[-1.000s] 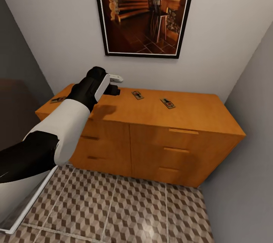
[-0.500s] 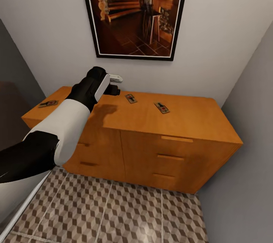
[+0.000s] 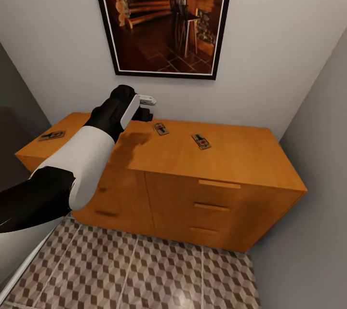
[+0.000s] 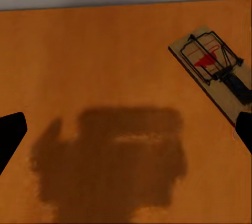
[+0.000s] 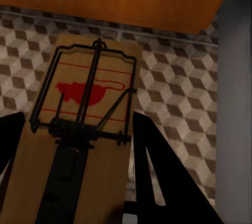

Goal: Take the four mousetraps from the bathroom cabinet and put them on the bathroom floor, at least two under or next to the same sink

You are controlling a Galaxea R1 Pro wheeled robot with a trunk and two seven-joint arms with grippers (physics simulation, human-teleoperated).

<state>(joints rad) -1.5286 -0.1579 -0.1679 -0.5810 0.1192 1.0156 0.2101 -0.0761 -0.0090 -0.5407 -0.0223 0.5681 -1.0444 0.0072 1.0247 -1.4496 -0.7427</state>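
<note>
Grey-walled bathroom corner, a dark-framed picture of a log staircase point(image 3: 161, 15) on the wall, and below it the wide orange-brown wooden cabinet point(image 3: 231, 154) standing on the cube-patterned tile floor point(image 3: 144, 275). Three small tan wooden mousetraps show on the cabinet top: one near its left end point(image 3: 52, 135), one near the back edge towards the middle point(image 3: 160, 128), one just right of that point(image 3: 200, 141).

My left gripper point(image 3: 144, 109) hovers above the top near the back edge, close beside the middle trap. In my left wrist view my jaws stand wide apart and empty, bare wood and my own shadow between the fingertips, with that trap point(image 4: 215, 69) lying off towards one finger, not between them.

My right gripper point(image 5: 73, 182) is clamped on a fourth mousetrap point(image 5: 79, 129), red mouse print up, tiles beneath it in the right wrist view.

To do this pick well, I reckon I should shift sideways until the board sits centred between my fingers, line the jaws across its short width, come straight down, and close on the wooden edges, clear of the wire spring.
</note>
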